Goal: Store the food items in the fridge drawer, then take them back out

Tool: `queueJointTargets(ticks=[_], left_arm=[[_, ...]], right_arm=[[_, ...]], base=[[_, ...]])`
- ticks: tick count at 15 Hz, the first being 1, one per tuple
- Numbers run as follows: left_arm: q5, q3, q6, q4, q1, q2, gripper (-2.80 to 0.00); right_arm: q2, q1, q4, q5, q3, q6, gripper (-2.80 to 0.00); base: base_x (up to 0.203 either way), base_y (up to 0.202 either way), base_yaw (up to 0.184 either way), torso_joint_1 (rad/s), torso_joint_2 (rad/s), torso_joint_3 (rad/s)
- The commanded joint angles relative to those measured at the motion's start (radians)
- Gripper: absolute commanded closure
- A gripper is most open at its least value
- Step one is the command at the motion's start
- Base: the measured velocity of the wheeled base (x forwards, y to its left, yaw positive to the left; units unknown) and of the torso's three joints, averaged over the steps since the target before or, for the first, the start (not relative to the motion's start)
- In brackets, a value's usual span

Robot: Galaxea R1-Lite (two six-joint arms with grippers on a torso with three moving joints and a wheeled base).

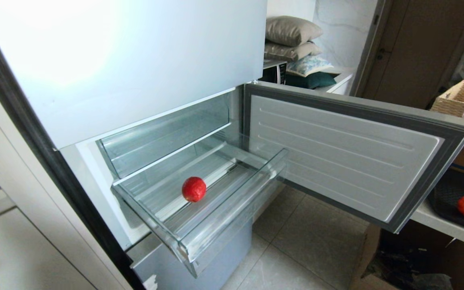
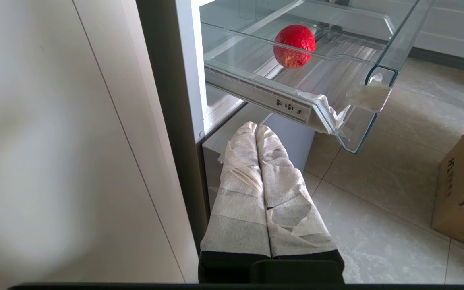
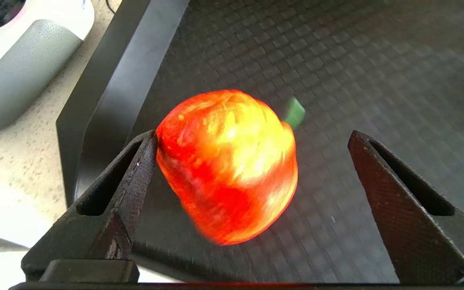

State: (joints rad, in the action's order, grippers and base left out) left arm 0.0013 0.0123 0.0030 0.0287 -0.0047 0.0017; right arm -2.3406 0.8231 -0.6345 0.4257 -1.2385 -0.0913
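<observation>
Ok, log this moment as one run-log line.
right gripper: open around orange-red fruit on dark mat | left gripper: shut, parked | deeper red fruit: in fridge drawer

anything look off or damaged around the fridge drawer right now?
Yes. The fridge drawer's front corner carries peeling tape, with torn strips hanging along the rail below, like a makeshift repair. The red fruit inside sits fine. The orange-red fruit is on the black mat, between the open right gripper's fingers.
</observation>
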Motion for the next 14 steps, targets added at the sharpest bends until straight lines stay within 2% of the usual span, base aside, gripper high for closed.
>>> queueJointTargets(ticks=[1,6,7,11,14], left_arm=[[0.000,0.000,0.000,0.000,0.000,0.000,0.00],[0.000,0.000,0.000,0.000,0.000,0.000,0.00],[0.000,0.000,0.000,0.000,0.000,0.000,0.00],[0.000,0.000,0.000,0.000,0.000,0.000,0.00],[0.000,0.000,0.000,0.000,0.000,0.000,0.00]], right_arm=[[-0.037,-0.008,-0.004,0.002,-0.023,-0.001,-2.80],[-0.062,-0.029,-0.005,0.001,-0.028,-0.002,-2.80],[-0.062,-0.030,-0.005,0.001,-0.034,-0.002,0.00],[-0.052,-0.032,0.000,0.001,-0.036,0.010,0.00],[0.024,-0.027,0.007,0.001,0.026,0.011,0.00]], base=[[0.000,0.000,0.000,0.000,0.00,0.000],[0.000,0.000,0.000,0.000,0.00,0.000],[0.000,0.000,0.000,0.000,0.00,0.000],[0.000,0.000,0.000,0.000,0.00,0.000],[0.000,0.000,0.000,0.000,0.00,0.000]])
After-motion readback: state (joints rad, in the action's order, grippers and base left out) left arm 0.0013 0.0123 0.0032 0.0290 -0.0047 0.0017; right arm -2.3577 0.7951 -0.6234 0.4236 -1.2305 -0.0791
